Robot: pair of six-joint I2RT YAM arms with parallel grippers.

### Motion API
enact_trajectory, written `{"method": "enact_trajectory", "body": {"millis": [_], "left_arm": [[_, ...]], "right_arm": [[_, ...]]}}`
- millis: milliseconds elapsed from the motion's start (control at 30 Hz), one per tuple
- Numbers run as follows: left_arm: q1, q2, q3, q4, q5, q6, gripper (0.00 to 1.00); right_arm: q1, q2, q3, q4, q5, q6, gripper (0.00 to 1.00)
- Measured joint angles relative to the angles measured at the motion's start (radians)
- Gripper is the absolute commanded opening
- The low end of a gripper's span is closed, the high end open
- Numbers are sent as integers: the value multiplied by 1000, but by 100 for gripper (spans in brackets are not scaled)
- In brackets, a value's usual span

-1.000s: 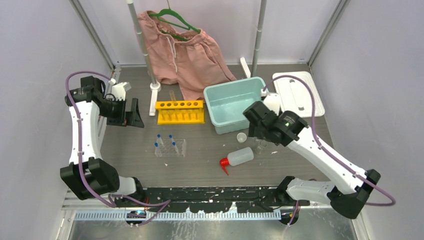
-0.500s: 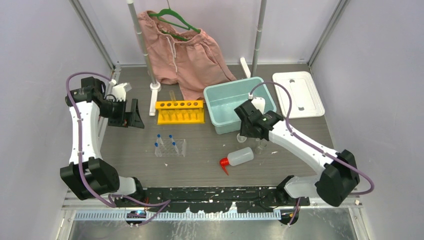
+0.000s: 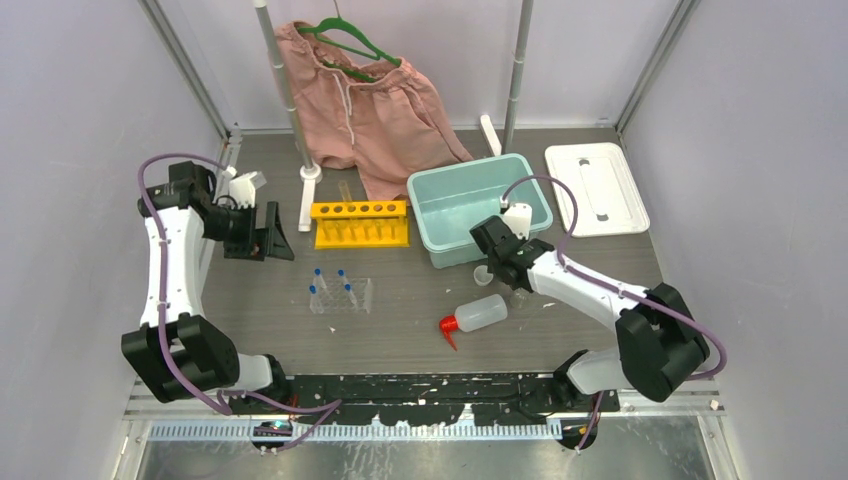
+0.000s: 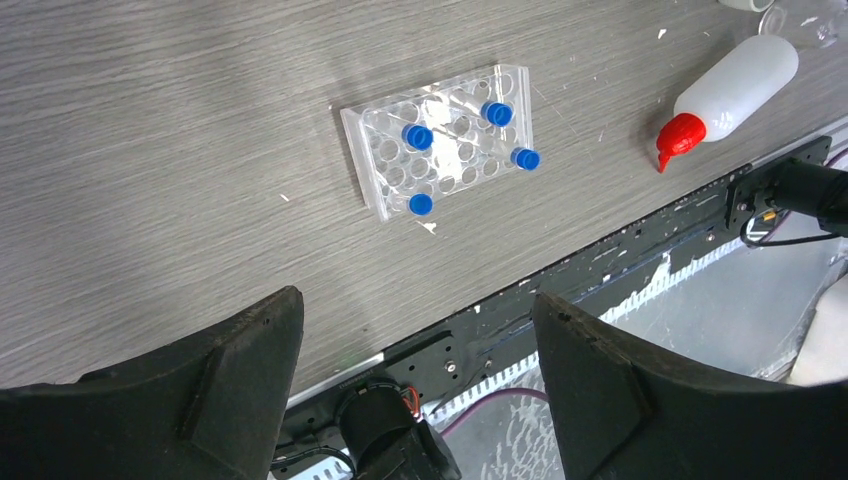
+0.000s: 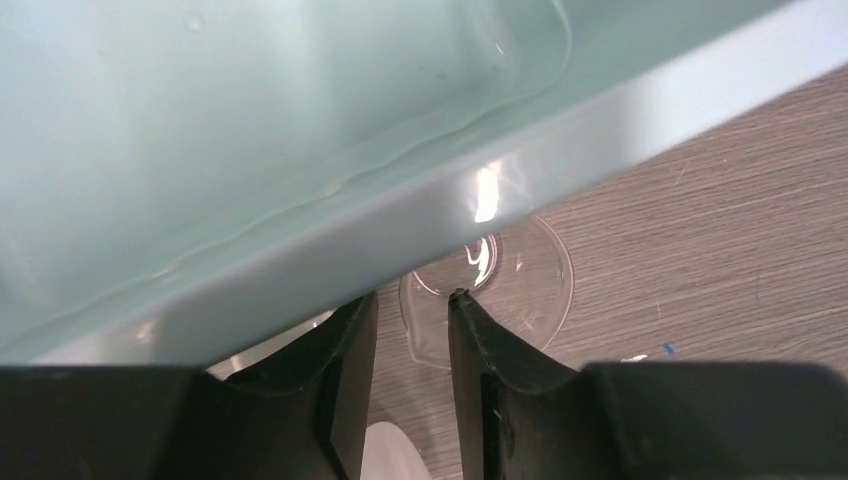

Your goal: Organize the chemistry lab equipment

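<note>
While looking down from overhead, found a grey table [image 3: 400,340] bearing everything. Noted pink shorts [image 3: 380,110] on a green hanger [image 3: 350,42] at the far back, by far the biggest item. Found next a teal tub [image 3: 467,178] right of middle, open-topped, with a white lid [image 3: 597,190] lying flat just beside it on the right. Saw the left gripper [image 3: 272,232] poised over the table's left side, near the end of the yellow rack [image 3: 360,232], fingers spread wide and holding nothing (plain enough from its own wrist camera). Saw the right gripper [image 5: 410,300] lowered against the tub's near wall, fingers drawn almost together with only a slit between. Caught the rim of a small clear beaker [image 5: 510,290] showing in that slit, yet could not tell whether pinched or merely close by. Located the yellow rack just left of the tub. Located the clear rack [image 3: 355,297] nearer the front, apart from both grippers. Found the white squeeze bottle [image 3: 482,311] lying on its side right of that rack, red nozzle [image 3: 448,326] aimed toward the near edge. Spotted one clear glass tube [image 3: 346,190] standing in the yellow rack, left of middle. Spotted the tiny white cup [image 3: 483,274] upright just before the tub, beside the right gripper's fingers. Counted four blue-capped vials [image 4: 418,136] standing in the clear rack.
</note>
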Motion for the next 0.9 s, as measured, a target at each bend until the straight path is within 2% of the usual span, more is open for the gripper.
{"method": "enact_trajectory", "body": {"millis": [267,533,633,900], "left_arm": [[0,0,-11,14,9,-14,84],[0,-14,-21,14,9,-13,84],[0,-25,-21,14,9,-13,83],[0,-31,-22,14,12,-13,81]], "right_arm": [[-7,16,-63,94,43,6,36],[-16,41,-77,135,54,19,8],[-17,-5,-109,137,57,31,1],[-18,-269,-159,62,75,49,1]]}}
